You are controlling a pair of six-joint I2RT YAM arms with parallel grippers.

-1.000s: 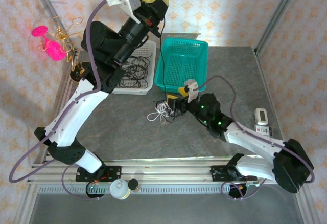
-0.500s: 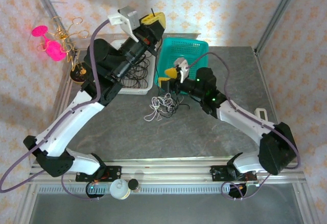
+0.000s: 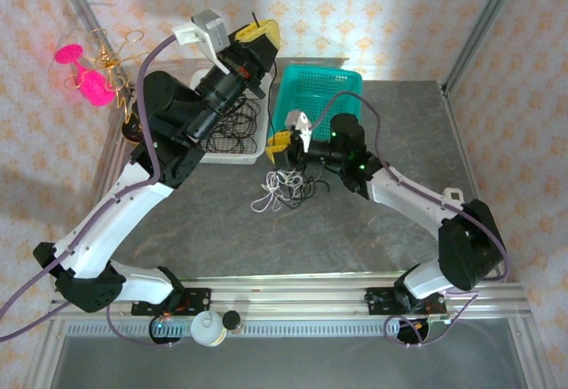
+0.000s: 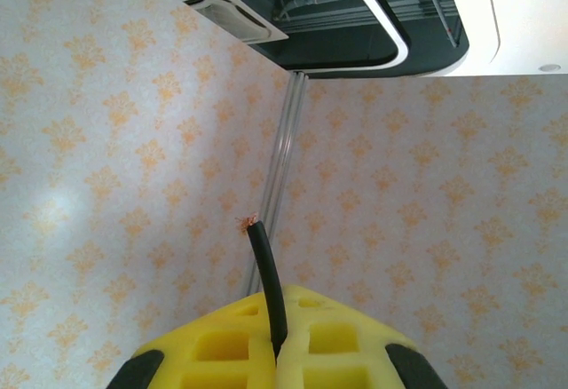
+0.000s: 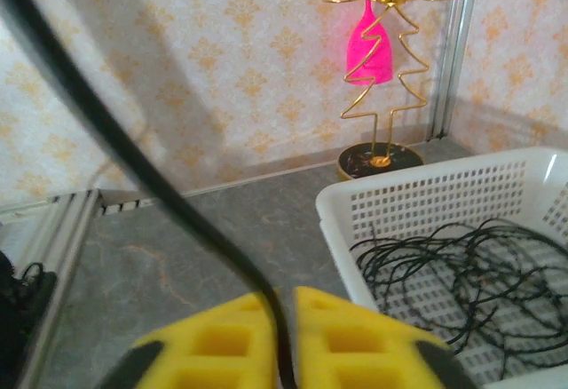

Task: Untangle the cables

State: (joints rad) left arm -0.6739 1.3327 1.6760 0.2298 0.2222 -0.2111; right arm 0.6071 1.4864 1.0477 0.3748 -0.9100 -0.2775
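Note:
The cables lie as a small tangle on the grey table in the top view: the whitish cord point(image 3: 269, 194) in loops, the black cord point(image 3: 304, 183) beside it. My left gripper point(image 3: 258, 35) is raised high over the white basket, shut on the black cable point(image 4: 266, 282), whose cut end pokes up past the yellow pads point(image 4: 222, 353). My right gripper point(image 3: 279, 144) hovers well above the table, at the basket's corner. In the right wrist view its jaws point(image 5: 284, 327) are shut on a black cable point(image 5: 133, 149) that rises to the upper left.
A white basket point(image 3: 250, 153) holding several loose black wires point(image 5: 444, 265) stands behind the tangle. A teal basket point(image 3: 348, 114) sits to its right. A gold wire stand with a pink glass point(image 3: 93, 74) is at the far left. A white device point(image 3: 454, 196) lies at the right.
My right arm swung left and back to the white basket's corner, and its jaws closed on the black cable. The left gripper drifted slightly left, still raised and shut.

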